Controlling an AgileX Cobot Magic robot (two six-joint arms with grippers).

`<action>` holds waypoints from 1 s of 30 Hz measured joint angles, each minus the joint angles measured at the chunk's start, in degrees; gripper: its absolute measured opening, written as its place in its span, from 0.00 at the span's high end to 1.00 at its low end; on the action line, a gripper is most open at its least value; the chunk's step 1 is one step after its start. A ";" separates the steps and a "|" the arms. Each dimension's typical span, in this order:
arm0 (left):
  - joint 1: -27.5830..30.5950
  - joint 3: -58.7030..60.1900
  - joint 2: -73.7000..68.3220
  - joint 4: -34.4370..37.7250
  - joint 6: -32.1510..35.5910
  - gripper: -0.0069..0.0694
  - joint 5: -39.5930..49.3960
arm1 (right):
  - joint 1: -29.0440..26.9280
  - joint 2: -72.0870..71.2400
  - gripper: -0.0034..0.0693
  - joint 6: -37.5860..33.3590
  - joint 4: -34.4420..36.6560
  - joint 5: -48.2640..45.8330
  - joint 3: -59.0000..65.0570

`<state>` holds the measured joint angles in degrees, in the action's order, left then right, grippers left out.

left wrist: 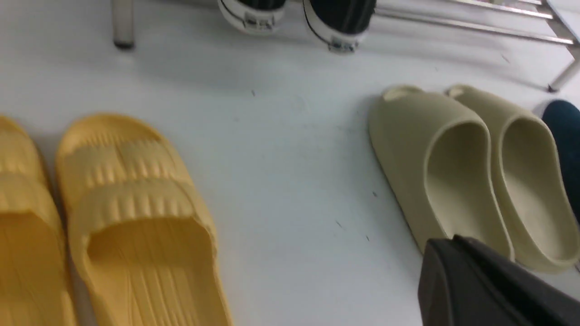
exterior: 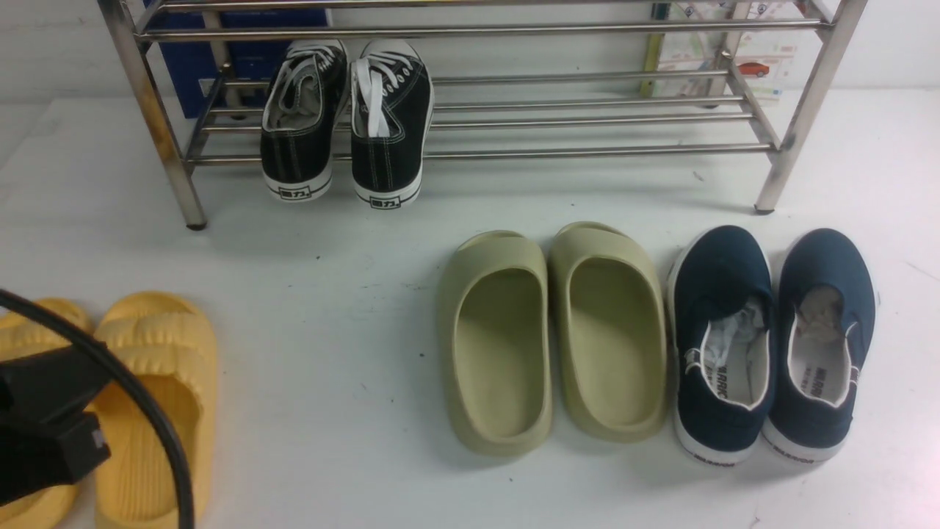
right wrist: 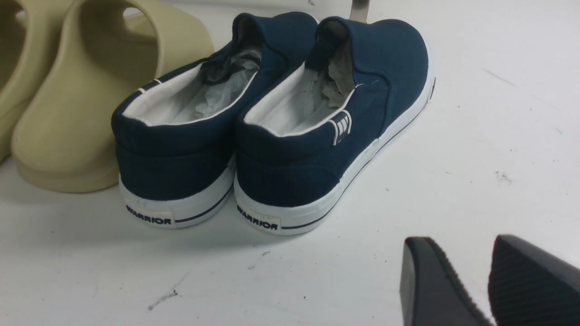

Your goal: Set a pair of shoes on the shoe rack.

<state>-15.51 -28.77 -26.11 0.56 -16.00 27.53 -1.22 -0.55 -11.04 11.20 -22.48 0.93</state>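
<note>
The pair of black sneakers already rests on the lowest tier of the shoe rack, heels hanging over the front bar, toes pointing in. That places them well ahead of the left tool, whose fingers are together and hold nothing. It hangs well above the white desk, just beside the yellow slippers. The right tool stands slightly apart, empty, just behind the navy slip-ons, with the olive slippers between the two tools. Both tools sit clear of the rack, so the placing looks finished.
</note>
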 joint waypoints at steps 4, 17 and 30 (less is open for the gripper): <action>3.07 9.72 9.84 -1.91 -0.62 0.93 -8.63 | 0.00 0.00 0.62 0.00 0.00 0.00 0.00; 10.83 30.42 26.67 -2.04 -0.18 0.93 -4.02 | 0.00 0.00 0.62 0.00 0.00 0.00 0.00; 11.07 30.46 26.67 -1.08 -0.18 0.93 -4.27 | 0.00 0.00 0.62 0.00 0.00 0.00 0.00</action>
<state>-4.45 1.69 0.56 -0.52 -16.19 23.26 -1.22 -0.55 -11.04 11.20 -22.48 0.93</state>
